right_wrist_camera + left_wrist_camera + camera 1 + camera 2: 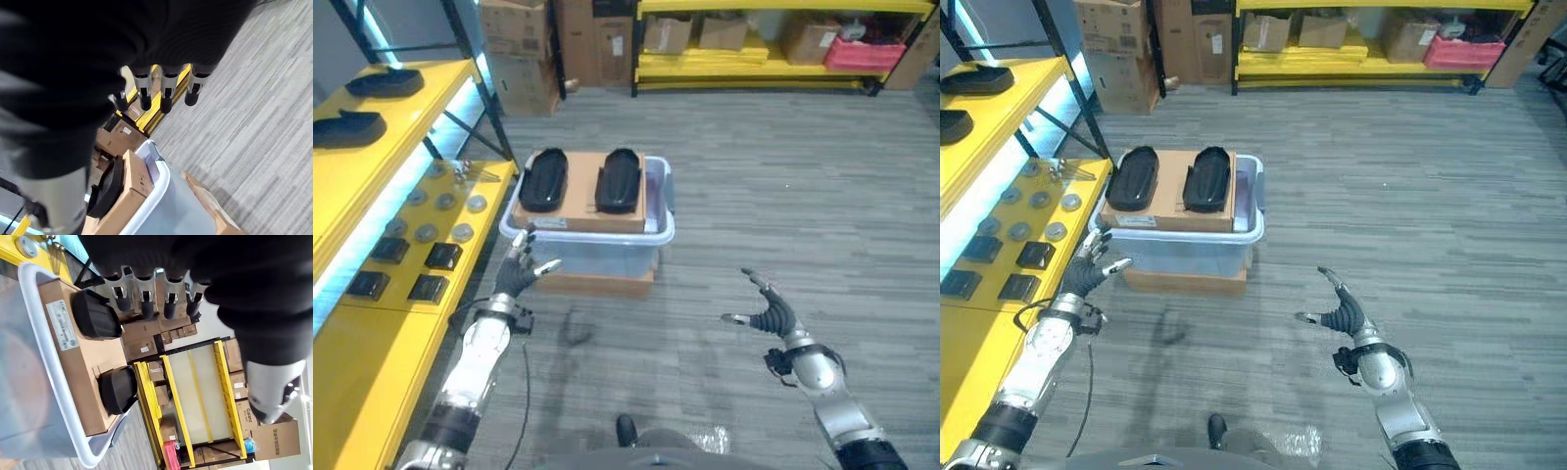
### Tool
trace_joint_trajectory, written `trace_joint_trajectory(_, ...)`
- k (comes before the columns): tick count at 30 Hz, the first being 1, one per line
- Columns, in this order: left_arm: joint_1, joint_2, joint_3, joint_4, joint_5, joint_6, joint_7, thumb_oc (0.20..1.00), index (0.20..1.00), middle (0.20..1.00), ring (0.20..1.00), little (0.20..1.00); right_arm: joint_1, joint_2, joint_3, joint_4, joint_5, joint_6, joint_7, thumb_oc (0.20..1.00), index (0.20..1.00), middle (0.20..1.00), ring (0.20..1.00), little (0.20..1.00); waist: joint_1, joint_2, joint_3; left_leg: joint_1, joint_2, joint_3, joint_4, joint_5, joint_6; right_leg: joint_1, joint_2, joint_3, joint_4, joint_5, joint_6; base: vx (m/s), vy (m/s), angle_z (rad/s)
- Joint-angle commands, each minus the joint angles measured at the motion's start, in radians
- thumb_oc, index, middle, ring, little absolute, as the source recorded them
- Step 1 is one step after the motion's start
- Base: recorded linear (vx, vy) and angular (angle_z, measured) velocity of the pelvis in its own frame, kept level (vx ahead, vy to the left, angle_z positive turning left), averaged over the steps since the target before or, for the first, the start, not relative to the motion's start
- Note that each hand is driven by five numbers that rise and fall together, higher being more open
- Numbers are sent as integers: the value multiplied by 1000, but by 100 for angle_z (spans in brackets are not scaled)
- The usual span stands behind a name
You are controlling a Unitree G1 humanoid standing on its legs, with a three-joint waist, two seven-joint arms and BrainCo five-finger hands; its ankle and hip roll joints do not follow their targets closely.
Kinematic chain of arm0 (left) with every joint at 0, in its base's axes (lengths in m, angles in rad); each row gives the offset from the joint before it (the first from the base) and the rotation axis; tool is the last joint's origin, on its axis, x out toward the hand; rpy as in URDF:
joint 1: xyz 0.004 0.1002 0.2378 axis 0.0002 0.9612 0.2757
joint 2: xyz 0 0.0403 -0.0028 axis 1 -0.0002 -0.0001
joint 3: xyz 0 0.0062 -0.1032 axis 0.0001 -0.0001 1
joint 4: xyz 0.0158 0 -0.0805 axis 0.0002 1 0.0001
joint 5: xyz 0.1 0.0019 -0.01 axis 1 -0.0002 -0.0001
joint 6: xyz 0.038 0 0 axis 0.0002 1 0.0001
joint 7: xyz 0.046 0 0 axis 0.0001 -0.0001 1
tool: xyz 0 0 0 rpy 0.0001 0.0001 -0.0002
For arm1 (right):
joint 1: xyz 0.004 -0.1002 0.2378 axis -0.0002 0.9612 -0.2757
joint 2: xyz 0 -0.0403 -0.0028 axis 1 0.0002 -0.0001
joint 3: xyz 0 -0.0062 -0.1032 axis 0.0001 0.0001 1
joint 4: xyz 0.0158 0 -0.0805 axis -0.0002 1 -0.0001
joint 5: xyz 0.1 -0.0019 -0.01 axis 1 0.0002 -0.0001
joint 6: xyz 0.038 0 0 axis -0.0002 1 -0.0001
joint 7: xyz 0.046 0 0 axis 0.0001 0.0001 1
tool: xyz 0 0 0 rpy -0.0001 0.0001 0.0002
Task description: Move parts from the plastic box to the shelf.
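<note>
A clear plastic box [592,253] stands on the floor beside the yellow shelf [372,186]. A cardboard box sits in its top and carries two black oval parts [543,178] [618,179]. My left hand [520,271] hovers open at the box's near left corner, fingers straight, holding nothing. My right hand [769,311] is open over the floor, well right of the box. In the left wrist view the fingers [146,296] stretch toward the two parts [95,315] [117,389].
The shelf's lower level holds round grey discs [429,232] and small black square pieces [429,288]; two black parts [347,127] [384,83] rest on its upper level. Cardboard boxes [519,44] and another yellow rack [754,49] stand at the back. A flat cardboard piece [602,284] lies under the box.
</note>
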Motion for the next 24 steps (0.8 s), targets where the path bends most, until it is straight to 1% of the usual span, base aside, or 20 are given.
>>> trace_joint_trajectory(1, -12, 15, 14, -22, -35, -52, -5, 1000, 1000, 1000, 1000, 1000, 16, -53, -30, -54, 25, -34, -34, 1000, 1000, 1000, 1000, 1000, 16, -7, 2, 74, 36, 54, -304, -13, 70, 76, -60, 24, -53, -128, 223, 310, -54, -1)
trace_joint_trajectory(3, -4, 14, 12, -20, -36, -55, 1, 1000, 1000, 1000, 1000, 1000, 3, -51, -34, -35, 47, -39, -43, 1000, 1000, 1000, 1000, 1000, 16, -3, 1, 76, 57, 50, -485, -13, 74, 79, -59, 27, -54, -147, 218, 221, -8, -9)
trace_joint_trajectory(4, -1, 13, 11, -17, -32, -55, 4, 1000, 1000, 1000, 1000, 1000, 4, -53, -36, -34, 46, -38, -44, 1000, 1000, 1000, 1000, 1000, 14, 1, -1, 81, 70, 57, -572, 8, 70, 83, -57, 25, -56, -155, 215, 133, 14, -14)
trace_joint_trajectory(5, -1, 13, 11, -17, -32, -55, 4, 1000, 1000, 1000, 1000, 1000, 4, -53, -36, -34, 46, -38, -44, 1000, 1000, 1000, 1000, 1000, 15, -1, 1, 85, 68, 57, -578, 11, 70, 85, -59, 26, -56, -155, 215, 226, 37, -15)
trace_joint_trajectory(6, 4, 11, 12, -10, -30, -52, 2, 1000, 1000, 1000, 1000, 1000, 13, -55, -45, -38, 33, -39, -46, 1000, 1000, 1000, 1000, 1000, 12, 9, -4, 86, 98, 79, -678, 60, 60, 101, -56, 7, -61, -169, 216, 209, 40, -9)
trace_joint_trajectory(8, 7, 15, 16, 5, -25, -47, 10, 1000, 1000, 1000, 1000, 1000, 16, -35, -52, -22, 47, -40, -53, 1000, 1000, 1000, 1000, 1000, 12, 14, 4, 69, 111, 94, -730, 114, 49, 120, -55, 1, -56, -184, 225, 260, 56, -6)
trace_joint_trajectory(9, 6, 15, 15, 5, -25, -47, 10, 1000, 1000, 1000, 1000, 1000, 16, -35, -52, -22, 48, -40, -53, 1000, 1000, 1000, 1000, 1000, 13, 13, 4, 71, 110, 95, -732, 115, 49, 120, -56, 2, -55, -184, 225, 196, 53, -4)
trace_joint_trajectory(11, 7, 16, 18, 7, -25, -43, 7, 1000, 1000, 1000, 1000, 1000, 28, -17, -54, -18, 70, -41, -40, 1000, 1000, 1000, 1000, 1000, 12, 17, 7, 71, 117, 125, -748, 125, 48, 137, -49, 7, -54, -197, 227, 134, 52, -17)
trace_joint_trajectory(14, 8, 15, 20, 10, -23, -43, 7, 1000, 1000, 1000, 1000, 1000, 32, -5, -54, -14, 88, -43, -32, 1000, 1000, 1000, 1000, 1000, 12, 23, 5, 86, 120, 141, -770, 123, 53, 144, -44, 14, -55, -200, 225, 130, 71, -18)
trace_joint_trajectory(15, 9, 17, 21, 9, -16, -40, 7, 1000, 1000, 1000, 1000, 1000, 35, 5, -50, -5, 96, -43, -30, 1000, 1000, 1000, 1000, 1000, 12, 30, -1, 115, 117, 163, -788, 118, 56, 161, -51, 21, -76, -200, 236, 222, 188, -24)
trace_joint_trajectory(16, 14, 25, 25, 4, -12, -40, 5, 1000, 1000, 1000, 1000, 1000, 26, 12, -49, 1, 100, -41, -26, 1000, 1000, 1000, 1000, 1000, 15, 31, -12, 126, 109, 180, -782, 108, 61, 169, -73, 21, -96, -198, 254, 266, 241, -31)
trace_joint_trajectory(17, 14, 29, 28, 4, -12, -41, 5, 1000, 1000, 1000, 1000, 1000, 22, 15, -50, 4, 101, -41, -27, 1000, 1000, 1000, 1000, 1000, 17, 31, -18, 127, 106, 188, -776, 101, 65, 173, -83, 22, -100, -198, 262, 149, 152, -17)
trace_joint_trajectory(20, 13, 35, 31, 7, -1, -41, 8, 1000, 1000, 1000, 1000, 1000, 16, 17, -47, 4, 97, -41, -28, 1000, 1000, 1000, 1000, 1000, 23, 29, -25, 128, 104, 197, -768, 91, 72, 177, -95, 24, -100, -203, 269, 119, 116, -35)
trace_joint_trajectory(21, 6, 49, 27, 1, 37, -40, 15, 1000, 1000, 1000, 1000, 1000, 7, 17, -49, 0, 71, -44, -36, 1000, 1000, 1000, 1000, 1000, 36, 28, -33, 131, 96, 209, -751, 66, 93, 171, -117, 23, -55, -220, 276, 170, 193, 2)
trace_joint_trajectory(22, 0, 59, 31, -23, 45, -42, 16, 1000, 1000, 1000, 1000, 1000, -16, 9, -48, -6, 39, -44, -46, 1000, 1000, 1000, 1000, 1000, 32, 33, -21, 148, 97, 216, -756, 49, 102, 122, -128, 16, 54, -193, 308, 170, 193, 2)
trace_joint_trajectory(23, 0, 59, 31, -23, 45, -42, 16, 1000, 1000, 1000, 1000, 1000, -16, 9, -48, -6, 39, -44, -46, 1000, 1000, 1000, 1000, 1000, 32, 33, -21, 148, 97, 216, -756, 49, 102, 122, -128, 16, 54, -193, 308, 37, 110, 4)
trace_joint_trajectory(24, -10, 68, 29, -31, 45, -45, 16, 1000, 1000, 1000, 1000, 1000, -43, 9, -38, 1, 31, -43, -55, 1000, 1000, 1000, 1000, 1000, 24, 33, -5, 154, 99, 216, -758, 45, 102, 71, -122, 31, 128, -164, 338, -14, 31, 3)
